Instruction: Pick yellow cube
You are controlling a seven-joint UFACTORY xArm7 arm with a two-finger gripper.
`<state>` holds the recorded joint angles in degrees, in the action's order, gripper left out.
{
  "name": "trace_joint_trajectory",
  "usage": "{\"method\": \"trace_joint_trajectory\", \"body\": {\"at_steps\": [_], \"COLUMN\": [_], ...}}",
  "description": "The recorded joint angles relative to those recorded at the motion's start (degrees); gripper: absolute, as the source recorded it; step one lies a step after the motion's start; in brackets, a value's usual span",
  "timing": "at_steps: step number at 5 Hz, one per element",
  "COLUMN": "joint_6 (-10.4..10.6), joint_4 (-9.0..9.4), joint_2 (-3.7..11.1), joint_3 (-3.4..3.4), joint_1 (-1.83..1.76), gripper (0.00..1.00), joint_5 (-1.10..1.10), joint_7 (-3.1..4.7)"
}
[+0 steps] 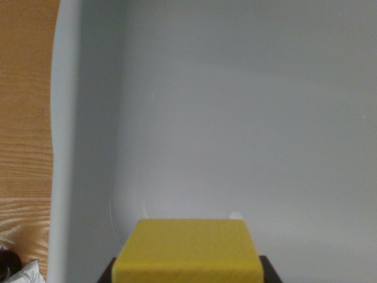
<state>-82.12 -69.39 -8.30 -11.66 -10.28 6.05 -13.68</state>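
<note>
Gripper fingers (268, 272) are glimpsed only as dark slivers flanking the yellow cube (188, 250), which sits directly between them above a pale grey bin (235, 118). It appears to be clamped, though contact is barely shown. Rigid, light, smooth flat sides are judged best held centrally.

A wood-grain table (23, 118) shows along the wrist view's left. A pale grey bin (65, 147) sits on it. Beside the bin's lower left corner lies something dark and white (17, 270), too cropped to identify.
</note>
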Motion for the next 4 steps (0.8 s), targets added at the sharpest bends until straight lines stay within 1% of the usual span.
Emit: {"method": "trace_joint_trajectory", "body": {"at_steps": [1,2,3,4], "joint_6": [0.00,-1.21,-1.21,-2.10], "joint_4": [0.00,-0.68,-0.68,-1.19], "joint_2": [0.00,-0.53,-0.53,-0.93], "joint_3": [0.00,0.02,0.02,0.03], "joint_1": [0.00,0.03,0.03,0.05], "gripper": [1.00,1.00,1.00,1.00], "joint_5": [0.00,0.07,0.07,0.13], "joint_7": [0.00,0.00,0.00,0.01]}}
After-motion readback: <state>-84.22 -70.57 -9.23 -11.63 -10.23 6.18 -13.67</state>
